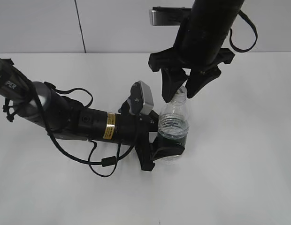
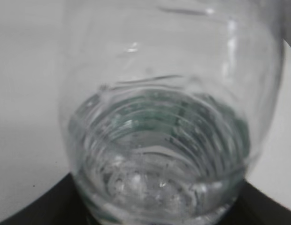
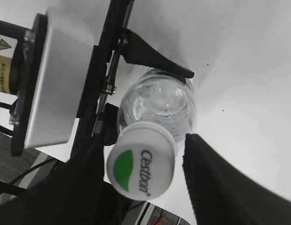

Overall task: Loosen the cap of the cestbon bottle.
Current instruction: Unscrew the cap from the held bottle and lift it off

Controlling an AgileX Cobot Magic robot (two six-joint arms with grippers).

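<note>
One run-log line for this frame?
left claw: shut on cestbon bottle | right claw: open, fingers flank cap, gap visible on one side | cap on bottle
</note>
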